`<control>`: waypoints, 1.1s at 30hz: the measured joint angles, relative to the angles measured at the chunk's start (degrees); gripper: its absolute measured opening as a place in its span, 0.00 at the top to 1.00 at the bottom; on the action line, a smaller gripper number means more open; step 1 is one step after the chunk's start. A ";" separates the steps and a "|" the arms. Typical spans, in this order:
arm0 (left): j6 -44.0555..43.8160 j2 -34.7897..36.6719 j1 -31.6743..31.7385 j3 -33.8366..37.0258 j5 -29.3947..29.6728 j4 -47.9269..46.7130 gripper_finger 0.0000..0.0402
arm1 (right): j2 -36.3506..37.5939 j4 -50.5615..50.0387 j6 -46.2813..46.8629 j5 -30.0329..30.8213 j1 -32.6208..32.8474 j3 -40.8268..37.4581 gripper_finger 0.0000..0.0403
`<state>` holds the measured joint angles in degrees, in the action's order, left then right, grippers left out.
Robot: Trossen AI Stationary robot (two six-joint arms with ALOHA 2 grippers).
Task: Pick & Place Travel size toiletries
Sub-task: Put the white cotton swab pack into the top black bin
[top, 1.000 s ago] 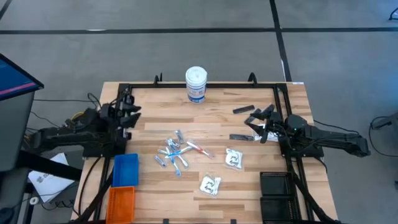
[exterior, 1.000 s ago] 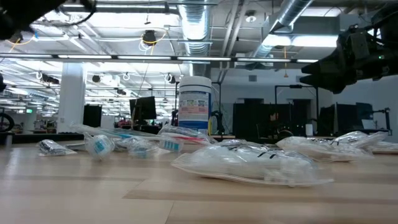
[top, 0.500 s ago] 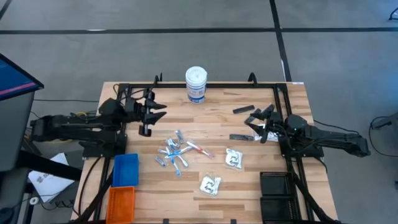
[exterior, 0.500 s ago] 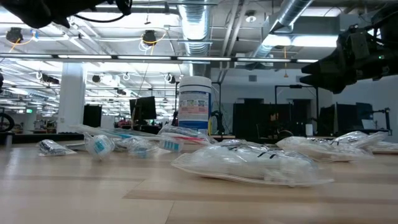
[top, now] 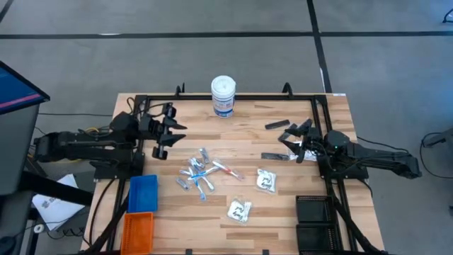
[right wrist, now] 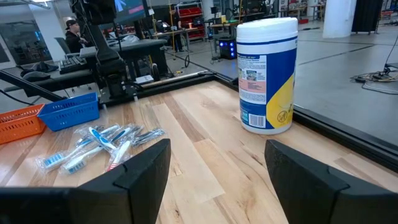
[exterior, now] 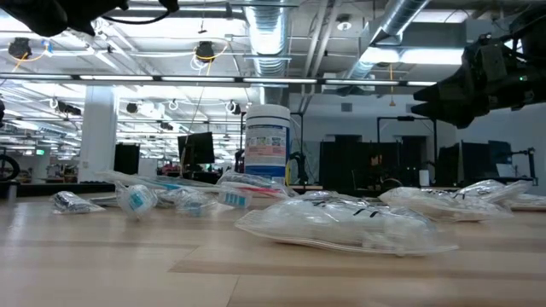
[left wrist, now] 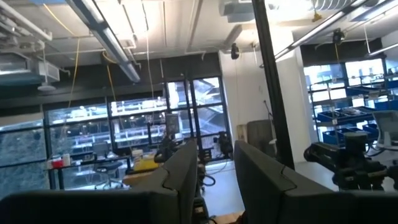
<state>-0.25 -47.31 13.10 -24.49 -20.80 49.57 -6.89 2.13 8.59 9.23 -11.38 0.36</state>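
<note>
The travel size toiletries lie on the wooden table [top: 241, 120]. A heap of small tubes and thin sticks [top: 202, 173] lies near the middle and also shows in the right wrist view [right wrist: 99, 143]. Two clear packets [top: 266, 180] [top: 239, 210] lie toward the near edge. Slim black pieces [top: 276, 125] [top: 277, 156] lie at the right. My left gripper [top: 171, 139] hovers open above the table's left part, left of the heap, its fingers [left wrist: 180, 180] tipped upward with nothing between them. My right gripper [top: 289, 139] waits open and level at the right side.
A tall white canister with a blue label [top: 223, 95] stands at the far edge. A blue bin [top: 143, 193] and an orange bin [top: 139, 230] sit at the near left, and black bins [top: 315, 212] at the near right. A black frame runs round the table's edges.
My left gripper has swung out from the table's left edge toward the right, over the table, tipping its fingers upward. It stays open. The toiletries have not moved.
</note>
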 joint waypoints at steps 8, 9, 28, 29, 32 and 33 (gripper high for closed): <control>-1.68 2.26 0.00 0.00 0.04 2.90 0.75 | 0.00 0.02 0.01 0.00 0.00 0.00 0.37; -2.07 2.85 0.00 0.00 0.04 2.88 0.75 | -0.01 0.01 0.00 0.00 0.00 0.00 0.37; -8.75 8.73 -0.04 0.72 -2.38 3.29 0.75 | 0.04 28.22 9.69 -0.56 1.59 0.00 0.37; -8.94 8.71 -0.04 0.72 -2.40 3.28 0.75 | 0.14 29.63 11.45 -0.57 1.96 0.00 0.37; -9.17 8.70 -0.04 0.72 -2.56 3.28 0.75 | 0.16 31.58 13.83 -0.46 3.05 0.00 0.37; -9.49 8.70 -0.05 0.72 -2.58 3.29 0.75 | 0.10 31.53 14.37 -0.50 3.56 0.00 0.37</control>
<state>-9.74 -38.61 13.05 -23.77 -23.38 52.86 -6.79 33.66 22.96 8.73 -7.82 0.36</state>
